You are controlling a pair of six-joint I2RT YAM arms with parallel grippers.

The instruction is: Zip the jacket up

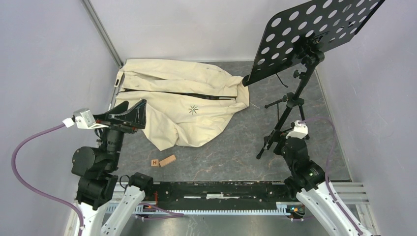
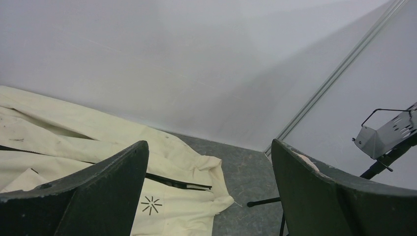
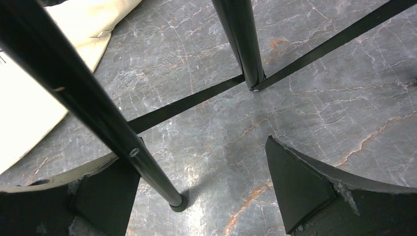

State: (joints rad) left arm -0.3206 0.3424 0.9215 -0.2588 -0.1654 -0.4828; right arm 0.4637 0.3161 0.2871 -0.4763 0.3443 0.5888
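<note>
The cream jacket (image 1: 187, 101) lies crumpled on the grey table at the back left, its dark zipper (image 1: 194, 95) running across it and a black starburst logo (image 1: 193, 109) on the chest. In the left wrist view the jacket (image 2: 74, 132) fills the lower left, with the zipper (image 2: 177, 182) and the logo (image 2: 151, 205) showing. My left gripper (image 1: 129, 109) is open and empty, raised over the jacket's left edge. My right gripper (image 3: 204, 162) is open and empty, low over the table beside a music stand leg (image 3: 98, 105); the jacket's edge (image 3: 34, 105) shows at the left.
A black music stand (image 1: 290, 105) with a perforated desk (image 1: 314, 34) stands at the right, its tripod legs spread on the table by my right arm. A small lettered wooden cube (image 1: 155, 162) and a wooden block (image 1: 167, 160) lie in front of the jacket. Walls close in all round.
</note>
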